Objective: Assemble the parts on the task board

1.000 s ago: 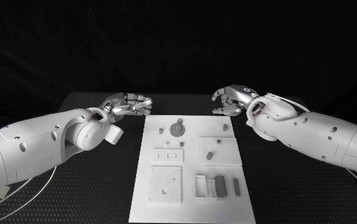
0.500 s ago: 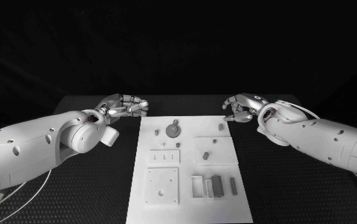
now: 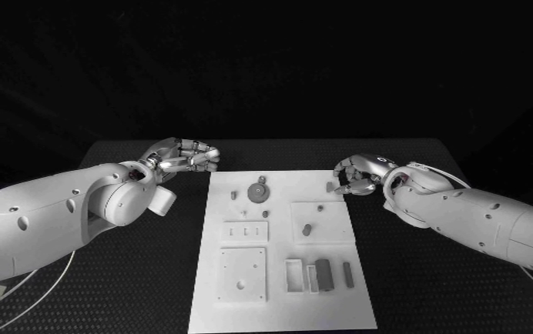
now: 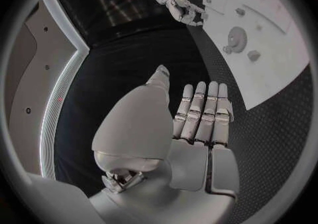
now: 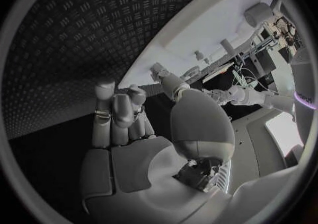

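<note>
Fingers (image 3: 198, 156) of the left hand (image 3: 178, 155) curled in together on nothing, hovering over the black tabletop (image 3: 133, 272) just off the far left corner of the task board (image 3: 278, 303); in the left wrist view, straight and side by side above the palm. Fingers (image 3: 353, 172) of the right hand (image 3: 363, 174) curled in as well, with nothing seen between them, at the board's far right edge, close beside a small part (image 3: 331, 187) lying there; whether touching it, cannot tell. Further out on the white board: a round gear-like part (image 3: 258, 190) at the far middle, a small peg (image 3: 234, 194) to its left and another (image 3: 266, 213) just nearer. To the right, a raised square plate (image 3: 320, 222) carrying a small stud and an oblong part (image 3: 306, 230). Left of that, a small slotted block (image 3: 246, 231), and nearer still a larger square plate (image 3: 243, 274) with a hole. At the near right, an open white frame (image 3: 296, 275) beside a dark block (image 3: 324, 270) and a slim dark bar (image 3: 347, 274). Both white arms well apart, one on each side of the board.
</note>
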Tool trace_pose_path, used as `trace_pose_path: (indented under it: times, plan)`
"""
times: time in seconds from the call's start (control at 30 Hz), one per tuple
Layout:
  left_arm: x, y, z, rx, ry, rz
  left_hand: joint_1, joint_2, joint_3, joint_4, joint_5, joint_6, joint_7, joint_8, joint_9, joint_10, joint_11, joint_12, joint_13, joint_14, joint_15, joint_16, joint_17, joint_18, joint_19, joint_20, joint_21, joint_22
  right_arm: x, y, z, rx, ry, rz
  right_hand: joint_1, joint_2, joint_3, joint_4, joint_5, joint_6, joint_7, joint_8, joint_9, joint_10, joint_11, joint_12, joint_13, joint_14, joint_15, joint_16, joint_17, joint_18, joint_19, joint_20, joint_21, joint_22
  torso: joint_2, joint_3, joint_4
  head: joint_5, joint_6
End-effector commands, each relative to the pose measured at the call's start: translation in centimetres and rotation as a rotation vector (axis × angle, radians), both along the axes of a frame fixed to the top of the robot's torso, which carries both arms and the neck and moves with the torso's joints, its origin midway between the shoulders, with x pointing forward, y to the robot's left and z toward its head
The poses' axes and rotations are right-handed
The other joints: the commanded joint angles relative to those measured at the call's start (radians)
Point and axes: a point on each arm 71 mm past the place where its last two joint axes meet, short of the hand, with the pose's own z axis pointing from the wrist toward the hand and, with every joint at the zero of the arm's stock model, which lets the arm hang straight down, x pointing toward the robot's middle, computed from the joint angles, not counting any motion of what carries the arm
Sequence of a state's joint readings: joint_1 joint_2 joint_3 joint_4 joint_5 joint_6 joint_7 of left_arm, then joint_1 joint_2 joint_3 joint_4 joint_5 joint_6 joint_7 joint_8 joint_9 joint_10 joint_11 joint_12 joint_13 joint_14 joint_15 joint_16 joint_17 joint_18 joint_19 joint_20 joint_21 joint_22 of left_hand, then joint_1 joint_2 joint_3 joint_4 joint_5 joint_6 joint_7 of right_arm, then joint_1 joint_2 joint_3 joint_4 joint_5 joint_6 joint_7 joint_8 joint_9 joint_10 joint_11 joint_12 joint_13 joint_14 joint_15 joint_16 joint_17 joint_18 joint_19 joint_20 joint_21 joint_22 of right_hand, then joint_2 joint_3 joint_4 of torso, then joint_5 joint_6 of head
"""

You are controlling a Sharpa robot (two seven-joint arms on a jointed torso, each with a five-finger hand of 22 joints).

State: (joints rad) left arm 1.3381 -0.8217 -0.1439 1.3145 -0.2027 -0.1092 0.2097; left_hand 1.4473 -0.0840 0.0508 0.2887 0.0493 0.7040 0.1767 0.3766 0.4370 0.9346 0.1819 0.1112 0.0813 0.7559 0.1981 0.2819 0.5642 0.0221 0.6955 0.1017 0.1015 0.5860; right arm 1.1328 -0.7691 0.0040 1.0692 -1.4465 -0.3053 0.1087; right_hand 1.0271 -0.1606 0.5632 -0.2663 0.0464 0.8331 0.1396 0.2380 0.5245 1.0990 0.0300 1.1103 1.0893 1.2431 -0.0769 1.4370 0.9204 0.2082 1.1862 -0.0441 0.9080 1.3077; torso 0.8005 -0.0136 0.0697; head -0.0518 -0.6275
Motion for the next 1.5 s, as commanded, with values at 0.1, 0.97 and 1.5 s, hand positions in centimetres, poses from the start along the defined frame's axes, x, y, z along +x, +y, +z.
trace_pose_path:
  times: [0.1, 0.97, 1.5]
  plan:
    - [0.0, -0.1, 0.1, -0.006, -0.011, -0.017, 0.010, 0.001, -0.007, 0.001, 0.000, 0.001, 0.005, -0.004, -0.002, 0.004, 0.003, -0.002, -0.001, 0.008, 0.001, 0.004, 0.001, -0.002, 0.007, -0.002, 0.006, 0.001, -0.3, 0.4, -0.4, 0.003, 0.026, 0.033, 0.003, 0.005, 0.000, -0.005, 0.004, 0.002, -0.003, -0.001, 0.001, -0.001, -0.006, -0.002, -0.001, 0.000, -0.008, -0.006, -0.001, 0.054, -0.009, 0.001, -0.005, 0.018, 0.000, 0.0002, -0.0010, 0.001, -0.005]
    - [-0.1, -0.1, 0.1, -0.005, -0.006, -0.020, 0.012, 0.001, -0.012, 0.002, 0.000, -0.001, 0.012, -0.010, -0.007, 0.002, 0.011, -0.006, -0.003, 0.009, 0.001, 0.002, 0.002, -0.003, 0.009, -0.003, 0.005, 0.002, -0.3, 1.9, -0.9, 0.016, 0.031, 0.063, -0.002, 0.027, -0.003, -0.008, 0.004, 0.031, -0.005, 0.016, 0.009, -0.001, -0.008, -0.001, -0.001, -0.002, -0.009, -0.004, 0.000, 0.054, -0.011, 0.003, -0.004, 0.019, -0.001, -0.0001, 0.0008, 0.001, -0.012]
    - [0.0, 0.0, 0.1, -0.002, -0.002, -0.017, 0.012, 0.001, -0.013, 0.002, 0.000, 0.000, 0.013, -0.011, -0.007, 0.001, 0.012, -0.006, -0.004, 0.009, 0.001, 0.001, 0.002, -0.003, 0.009, -0.003, 0.005, 0.002, -0.5, 2.1, -2.0, 0.018, 0.045, 0.062, -0.006, 0.051, -0.004, -0.013, 0.004, 0.094, -0.015, 0.046, 0.022, 0.003, -0.018, 0.001, 0.000, 0.000, -0.018, -0.002, 0.000, 0.054, -0.009, 0.002, -0.001, 0.019, -0.001, -0.0004, 0.0009, 0.004, -0.018]
